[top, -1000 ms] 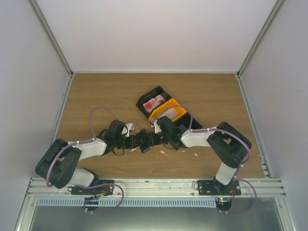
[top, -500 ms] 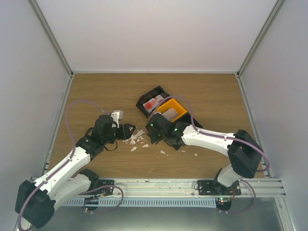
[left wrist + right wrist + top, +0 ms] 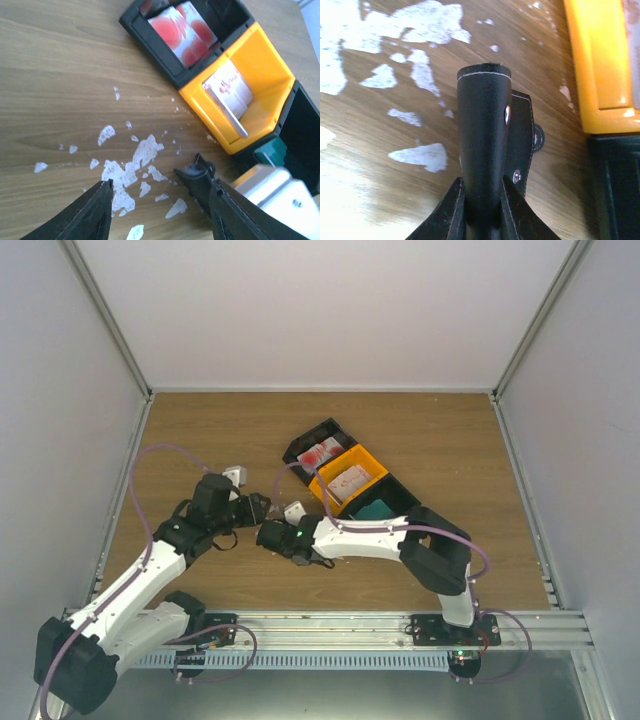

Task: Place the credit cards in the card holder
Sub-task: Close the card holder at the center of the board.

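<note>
Credit cards, thin red-and-white and pale plastic rectangles, lie in the black plastic bin and the orange plastic bin, ahead and to the right of the left gripper; none is in hand. That gripper, nearly closed a second ago, now stands half spread and empty above white torn paper scraps; the right gripper is clamped on the small black leather folding card holder, which it has turned almost on the spot, just ahead of the left gripper's fingertips; probably the left gripper is now free to fetch a card.
</note>
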Controlling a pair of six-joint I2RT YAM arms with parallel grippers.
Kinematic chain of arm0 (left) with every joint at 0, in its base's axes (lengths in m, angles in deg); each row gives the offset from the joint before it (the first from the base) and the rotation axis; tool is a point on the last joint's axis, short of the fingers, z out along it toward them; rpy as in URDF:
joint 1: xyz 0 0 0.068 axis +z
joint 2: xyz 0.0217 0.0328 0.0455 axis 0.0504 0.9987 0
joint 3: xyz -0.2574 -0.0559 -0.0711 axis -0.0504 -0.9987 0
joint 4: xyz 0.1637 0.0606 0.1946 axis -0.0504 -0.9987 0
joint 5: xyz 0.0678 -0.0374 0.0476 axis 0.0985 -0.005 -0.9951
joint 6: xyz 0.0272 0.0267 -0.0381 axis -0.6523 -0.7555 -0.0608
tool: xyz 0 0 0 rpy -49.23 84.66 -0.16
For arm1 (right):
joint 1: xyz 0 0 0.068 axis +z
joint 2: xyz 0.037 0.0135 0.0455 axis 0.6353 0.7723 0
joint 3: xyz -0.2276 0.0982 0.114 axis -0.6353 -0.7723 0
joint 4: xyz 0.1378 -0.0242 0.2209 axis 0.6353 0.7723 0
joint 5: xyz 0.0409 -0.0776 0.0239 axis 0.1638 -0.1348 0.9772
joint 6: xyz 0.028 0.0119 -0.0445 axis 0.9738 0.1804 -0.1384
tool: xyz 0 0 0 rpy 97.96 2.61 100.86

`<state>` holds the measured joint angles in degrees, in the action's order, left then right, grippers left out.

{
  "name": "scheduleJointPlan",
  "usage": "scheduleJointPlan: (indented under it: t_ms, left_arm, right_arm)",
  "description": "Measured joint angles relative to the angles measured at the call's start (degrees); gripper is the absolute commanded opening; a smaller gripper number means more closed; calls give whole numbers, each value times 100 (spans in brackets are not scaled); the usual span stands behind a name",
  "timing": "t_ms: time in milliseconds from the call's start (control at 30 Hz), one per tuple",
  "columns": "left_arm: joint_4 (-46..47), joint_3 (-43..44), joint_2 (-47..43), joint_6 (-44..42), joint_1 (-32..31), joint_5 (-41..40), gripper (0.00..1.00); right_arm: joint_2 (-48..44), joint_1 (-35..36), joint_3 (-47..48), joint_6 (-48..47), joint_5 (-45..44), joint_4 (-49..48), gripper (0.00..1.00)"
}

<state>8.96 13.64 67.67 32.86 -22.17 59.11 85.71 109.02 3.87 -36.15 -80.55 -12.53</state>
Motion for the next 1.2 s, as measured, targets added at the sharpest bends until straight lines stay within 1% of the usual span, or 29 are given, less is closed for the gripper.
scheduleJointPlan:
  t_ms: [200,400,500,667,767,900,967,1133,1200]
  left_arm:
    - [-199,433,2,-13,179,-111,56]
    - [-271,481,31,-11,240,-101,57]
    - [-323,479,50,-7,304,-98,59]
    - [-341,472,50,-4,367,-37,60]
    - [-334,428,61,-4,385,59,61]
    - [-256,175,90,13,385,258,61]
    - [-179,-28,127,46,387,428,61]
    - [238,-730,450,238,391,1117,59]
    - [409,-970,610,330,391,1351,59]
  right_arm:
    - [238,175,214,-262,46,-129,26]
    - [269,168,96,-546,754,-907,46]
    - [140,146,-190,-671,1338,-1543,51]
    - [-538,-52,-979,-813,2271,-2516,54]
    - [-1178,-247,-1510,-815,2553,-2981,53]
    - [-1875,-553,-1967,-723,2533,-3300,52]
    - [-2074,-728,-2129,-627,2487,-3327,50]
    - [-2122,-1176,-2337,-501,2413,-3174,47]
    - [-2055,-1246,-2323,-544,2417,-3145,46]
